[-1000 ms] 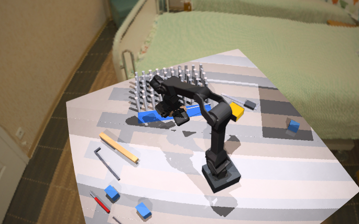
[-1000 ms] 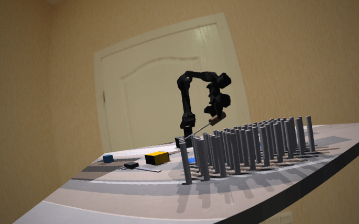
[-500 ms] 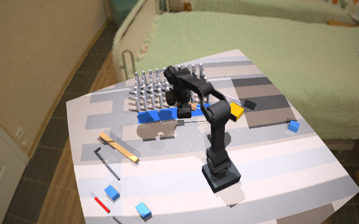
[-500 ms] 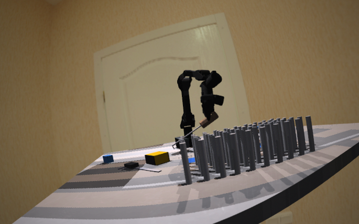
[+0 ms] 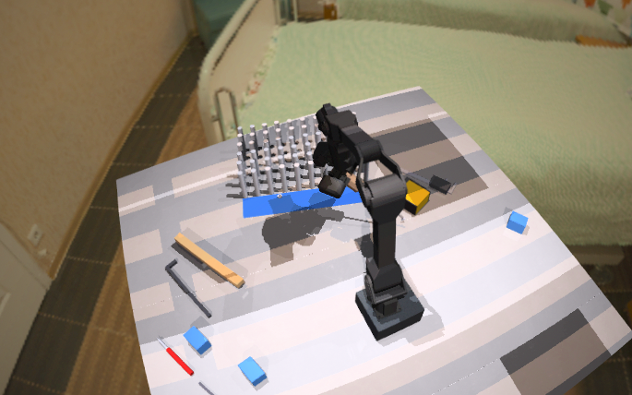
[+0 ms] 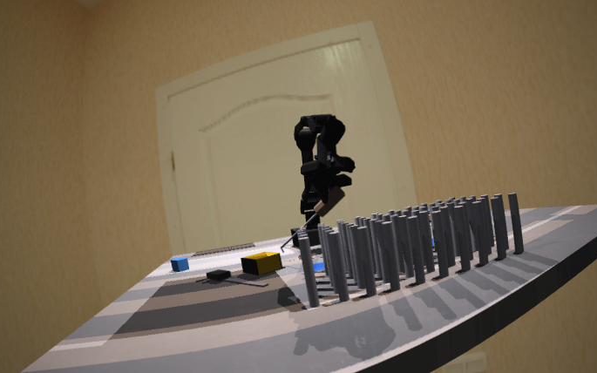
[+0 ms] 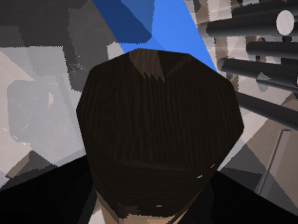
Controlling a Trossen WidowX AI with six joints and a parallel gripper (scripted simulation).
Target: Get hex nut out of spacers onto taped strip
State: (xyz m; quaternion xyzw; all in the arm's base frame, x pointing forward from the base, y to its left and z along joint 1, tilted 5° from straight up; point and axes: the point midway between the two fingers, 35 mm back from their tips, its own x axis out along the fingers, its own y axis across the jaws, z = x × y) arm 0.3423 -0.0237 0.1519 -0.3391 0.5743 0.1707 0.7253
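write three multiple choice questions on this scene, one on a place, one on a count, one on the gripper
1. Where is the small nut?
A) on the blue strip
B) on the yellow block
C) beside the red-handled tool

2. How many blue blocks does the top view show?
A) two
B) three
C) five

3. What is the gripper doing?
A) standing open
B) shut on nothing
C) gripping a wooden-handled tool

1 A: the nut lies on the blue strip.
2 B: blue blocks sit at two near spots and one far right.
3 C: the gripper is closed around the wooden handle.
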